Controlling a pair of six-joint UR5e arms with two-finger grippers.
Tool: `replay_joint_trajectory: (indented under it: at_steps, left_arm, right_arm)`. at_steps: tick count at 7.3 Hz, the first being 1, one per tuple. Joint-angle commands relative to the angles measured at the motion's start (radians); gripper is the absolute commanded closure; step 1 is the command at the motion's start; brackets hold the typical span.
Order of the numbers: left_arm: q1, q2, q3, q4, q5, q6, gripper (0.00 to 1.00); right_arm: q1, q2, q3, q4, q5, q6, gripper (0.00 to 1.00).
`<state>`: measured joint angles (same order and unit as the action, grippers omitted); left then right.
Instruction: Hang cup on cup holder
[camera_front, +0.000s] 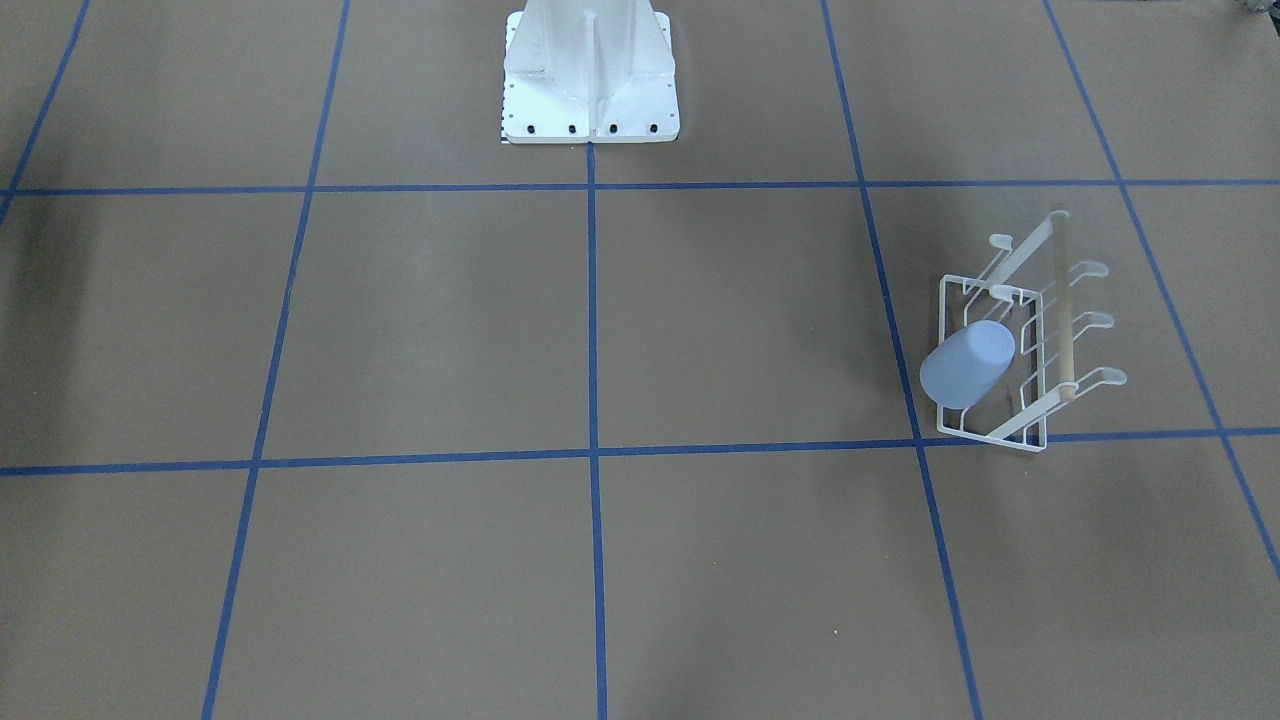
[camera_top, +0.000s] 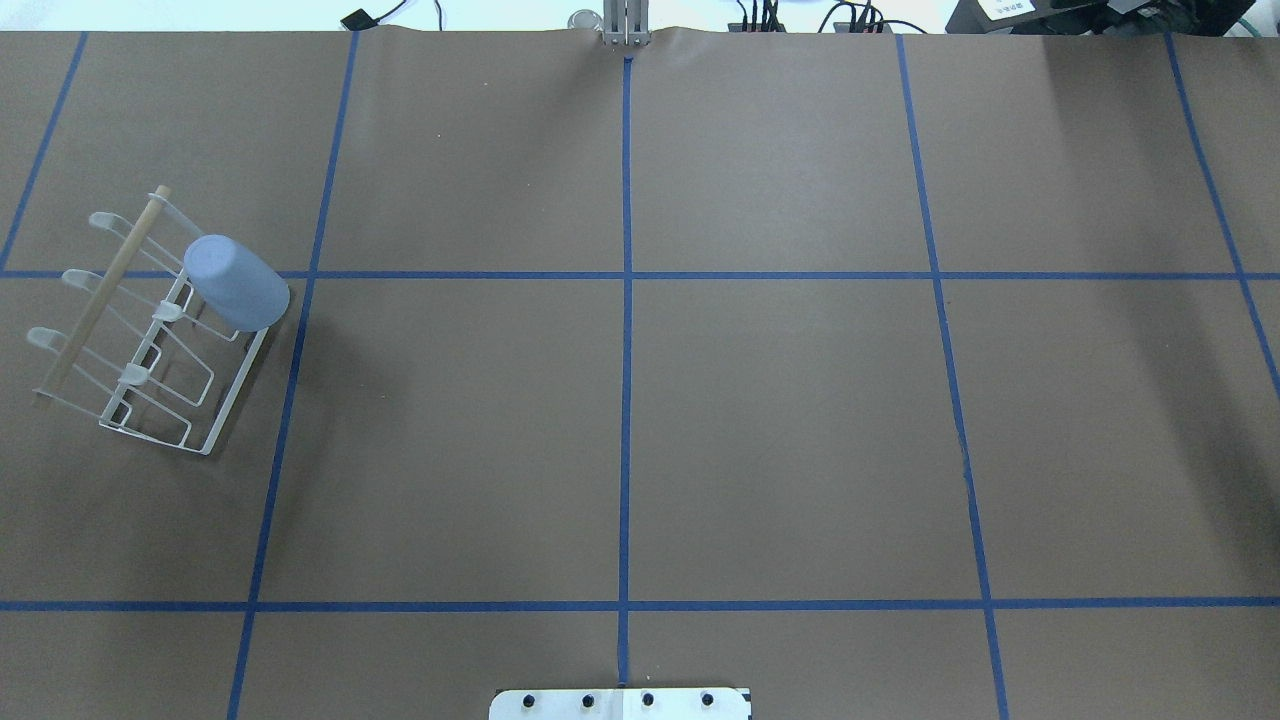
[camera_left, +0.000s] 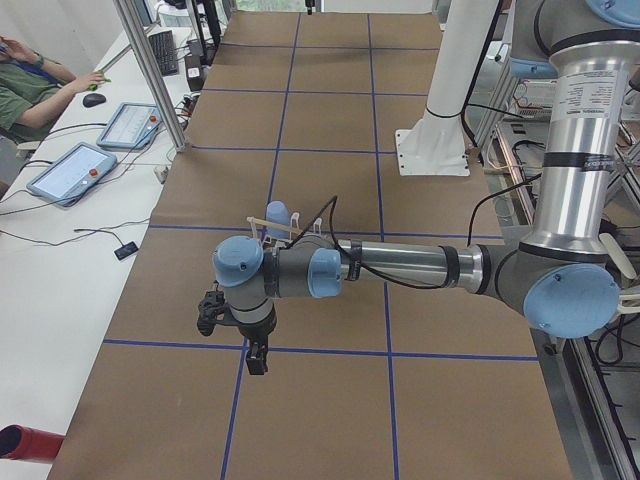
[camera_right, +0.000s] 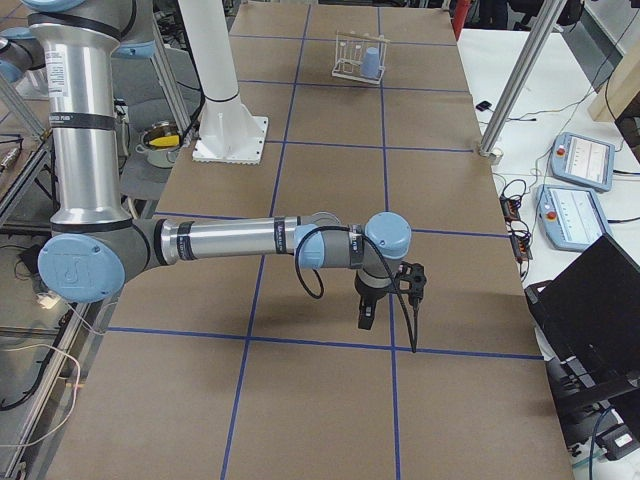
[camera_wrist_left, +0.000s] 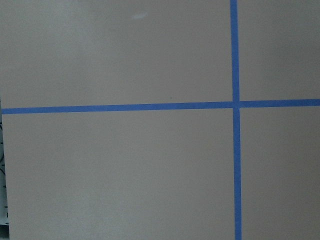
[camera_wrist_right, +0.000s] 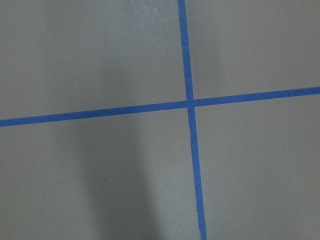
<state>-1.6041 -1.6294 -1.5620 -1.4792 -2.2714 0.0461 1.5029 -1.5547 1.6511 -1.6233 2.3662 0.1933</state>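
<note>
The pale blue-grey cup (camera_top: 237, 283) sits upside down and tilted on a prong of the white wire cup holder (camera_top: 224, 406) at the table's left side. Both also show in the front-facing view, the cup (camera_front: 967, 362) on the holder (camera_front: 1060, 300). My left gripper (camera_left: 257, 358) shows only in the exterior left view, hanging low over the table, nearer the camera than the holder (camera_left: 291, 226); I cannot tell if it is open. My right gripper (camera_right: 367, 312) shows in the exterior right view and just at the top edge of the exterior left view, far from the cup (camera_right: 371, 62); I cannot tell its state either. Both wrist views show only brown table and blue tape.
The white robot base (camera_front: 590, 90) stands at the table's middle edge. An operator (camera_left: 22, 88) sits beside the table with tablets (camera_left: 75, 170). Metal posts (camera_left: 150, 70) stand at the far edge. Control pendants (camera_right: 585, 160) and a laptop (camera_right: 590, 320) lie on the side bench.
</note>
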Motion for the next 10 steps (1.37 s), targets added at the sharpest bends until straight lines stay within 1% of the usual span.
replay_joint_trajectory:
  at_steps: [1, 3, 10]
  left_arm:
    - [-0.005, -0.003, -0.004, 0.0, -0.063, -0.009, 0.02]
    - [-0.005, -0.001, -0.007, -0.001, -0.105, -0.022, 0.02]
    - [-0.003, -0.007, 0.002, -0.001, -0.103, -0.022, 0.02]
  right_arm:
    - [0.008, -0.001, 0.002, -0.001, 0.001, 0.0, 0.0]
    - [0.011, -0.004, 0.01, -0.003, -0.001, 0.002, 0.0]
    - [0.011, -0.002, 0.013, -0.001, -0.001, 0.002, 0.0]
